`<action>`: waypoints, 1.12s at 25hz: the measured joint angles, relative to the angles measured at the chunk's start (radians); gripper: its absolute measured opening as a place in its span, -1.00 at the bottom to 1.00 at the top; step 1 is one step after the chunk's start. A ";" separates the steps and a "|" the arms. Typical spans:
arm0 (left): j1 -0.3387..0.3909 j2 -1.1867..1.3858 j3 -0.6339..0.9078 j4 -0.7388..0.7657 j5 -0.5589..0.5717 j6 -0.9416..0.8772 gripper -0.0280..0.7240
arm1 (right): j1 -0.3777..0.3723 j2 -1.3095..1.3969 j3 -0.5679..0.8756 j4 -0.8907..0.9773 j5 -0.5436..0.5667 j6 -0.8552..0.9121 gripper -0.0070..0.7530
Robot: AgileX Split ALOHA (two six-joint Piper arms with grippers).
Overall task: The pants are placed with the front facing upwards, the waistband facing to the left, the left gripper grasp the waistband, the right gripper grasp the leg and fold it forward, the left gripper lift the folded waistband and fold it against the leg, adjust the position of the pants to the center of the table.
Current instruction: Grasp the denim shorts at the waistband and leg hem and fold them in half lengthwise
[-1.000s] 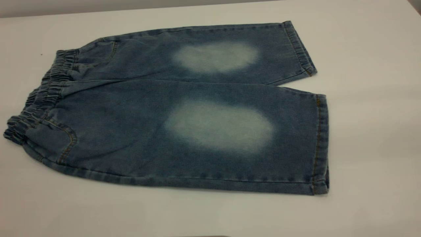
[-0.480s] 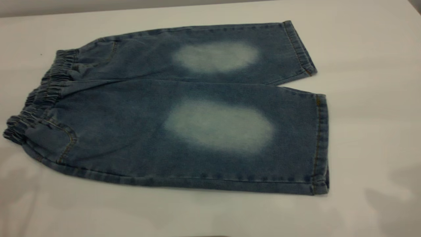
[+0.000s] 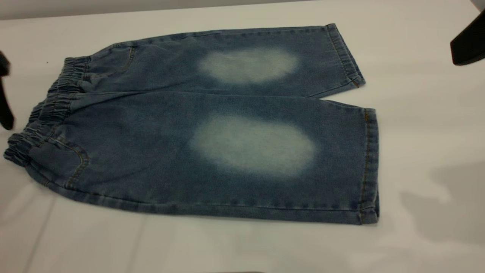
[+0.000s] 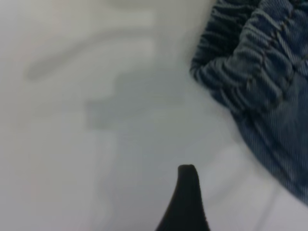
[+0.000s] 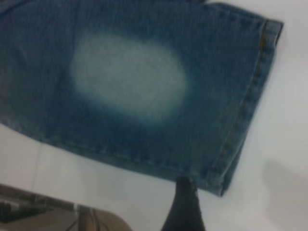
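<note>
The pants (image 3: 212,125) lie flat on the white table (image 3: 416,113), front up, both legs showing a pale faded oval. The gathered waistband (image 3: 49,110) points left and the stitched hems point right. At the view's left edge, just beside the waistband and apart from it, is my left gripper (image 3: 4,94). Its wrist view shows its black tip (image 4: 186,202) over bare table, short of the ruffled waistband (image 4: 250,62). My right gripper (image 3: 469,41) hangs at the upper right edge, well off the pants. Its own view shows it (image 5: 185,207) near a leg's hem corner (image 5: 219,185).
Soft arm shadows lie on the table at the lower right (image 3: 443,204) and lower left. The table's far edge (image 3: 113,9) runs along the back. In the right wrist view a table edge (image 5: 57,204) shows, with dark clutter beyond it.
Both grippers have come into the exterior view, the left at the left edge and the right at the upper right. Their shadows have spread over the table. The pants have not moved.
</note>
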 joint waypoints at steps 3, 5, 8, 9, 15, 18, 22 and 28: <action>0.000 0.073 -0.023 -0.010 -0.022 0.001 0.59 | 0.000 0.001 0.000 0.004 -0.016 -0.001 0.35; 0.000 0.111 -0.026 -0.021 -0.055 0.001 0.59 | 0.000 0.001 0.000 0.007 -0.018 -0.002 0.35; 0.000 0.160 -0.035 -0.045 -0.104 0.000 0.59 | 0.000 0.001 0.000 0.007 -0.018 -0.002 0.35; 0.000 0.174 -0.040 -0.053 -0.116 0.000 0.59 | 0.000 0.001 0.000 0.008 -0.018 -0.002 0.35; 0.001 0.245 -0.048 -0.064 -0.176 0.000 0.59 | 0.000 0.001 0.000 0.008 -0.019 -0.002 0.35; 0.001 0.272 -0.049 -0.065 -0.196 0.000 0.57 | 0.000 0.001 0.000 0.008 -0.019 0.000 0.35; 0.001 0.286 -0.054 -0.082 -0.204 0.001 0.31 | 0.000 0.001 0.000 0.008 -0.002 0.002 0.35; 0.001 0.286 -0.056 -0.094 -0.211 0.030 -0.58 | 0.000 0.022 0.024 0.048 0.069 0.003 0.35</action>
